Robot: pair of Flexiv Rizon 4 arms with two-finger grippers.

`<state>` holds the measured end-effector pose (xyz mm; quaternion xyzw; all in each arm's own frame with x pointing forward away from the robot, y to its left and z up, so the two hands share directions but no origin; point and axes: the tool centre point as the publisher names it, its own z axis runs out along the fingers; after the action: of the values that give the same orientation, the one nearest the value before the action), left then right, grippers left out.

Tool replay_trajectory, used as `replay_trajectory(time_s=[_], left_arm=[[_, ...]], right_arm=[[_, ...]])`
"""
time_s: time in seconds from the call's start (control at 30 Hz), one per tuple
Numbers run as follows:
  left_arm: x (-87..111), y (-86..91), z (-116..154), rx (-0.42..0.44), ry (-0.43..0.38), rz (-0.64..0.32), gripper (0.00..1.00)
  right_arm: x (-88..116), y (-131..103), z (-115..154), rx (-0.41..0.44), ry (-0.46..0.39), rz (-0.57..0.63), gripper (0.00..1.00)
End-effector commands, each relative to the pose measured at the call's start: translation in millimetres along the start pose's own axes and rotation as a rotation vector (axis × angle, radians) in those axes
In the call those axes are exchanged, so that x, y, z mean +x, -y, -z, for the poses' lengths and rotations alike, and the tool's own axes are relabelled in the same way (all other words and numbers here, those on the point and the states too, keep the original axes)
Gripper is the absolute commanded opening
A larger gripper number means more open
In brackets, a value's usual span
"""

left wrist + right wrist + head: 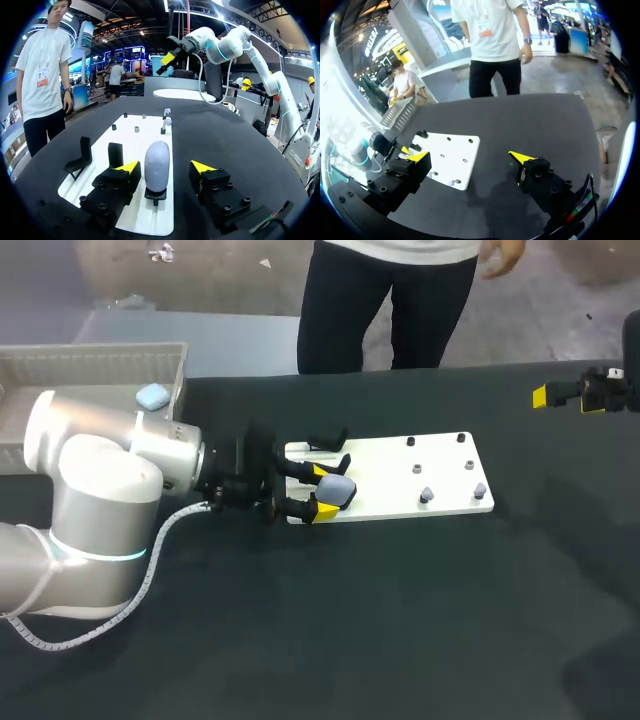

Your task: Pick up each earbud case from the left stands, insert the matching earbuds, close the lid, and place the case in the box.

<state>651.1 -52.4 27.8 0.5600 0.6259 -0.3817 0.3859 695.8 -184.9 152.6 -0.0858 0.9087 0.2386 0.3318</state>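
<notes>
Black tabletop, white stand plate | pale egg-shaped earbud case upright on its stand, between wide-apart fingers of my left gripper, untouched | likely light, rigid, slick: I'd pinch its mid-flanks | right gripper also wide

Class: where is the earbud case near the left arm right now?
In the head view, the earbud case sits at the white board's left end, upright on a black stand between the fingers of the open left gripper.
</notes>
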Motion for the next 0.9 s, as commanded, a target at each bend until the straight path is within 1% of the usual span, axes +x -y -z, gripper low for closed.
replay_trajectory(time_s=[0.03, 0.17, 0.2, 0.73, 0.83, 0.9], left_arm=[[3.6, -2.7, -1.7, 0.005, 0.011, -0.003, 0.59], [3.8, -3.2, -1.6, 0.007, 0.018, -0.006, 0.52], [3.9, -3.7, -1.6, 0.008, 0.02, -0.006, 0.49], [3.2, -5.6, -4.6, 0.029, 0.029, -0.007, 0.42], [3.2, -6.2, -4.9, 0.03, 0.031, -0.007, 0.36], [3.2, -6.3, -5.1, 0.032, 0.032, -0.008, 0.37]], right_arm=[[-0.2, 0.8, -1.7, -0.002, 0.001, 0.001, 1.0], [-0.2, 0.8, -1.7, -0.002, 0.001, 0.001, 1.0], [-0.2, 0.8, -1.7, -0.002, 0.001, 0.001, 1.0], [-0.2, 0.8, -1.7, -0.002, 0.001, 0.001, 1.0], [-0.2, 0.8, -1.7, -0.002, 0.001, 0.001, 1.0], [-0.2, 0.8, -1.7, -0.002, 0.001, 0.001, 1.0]])
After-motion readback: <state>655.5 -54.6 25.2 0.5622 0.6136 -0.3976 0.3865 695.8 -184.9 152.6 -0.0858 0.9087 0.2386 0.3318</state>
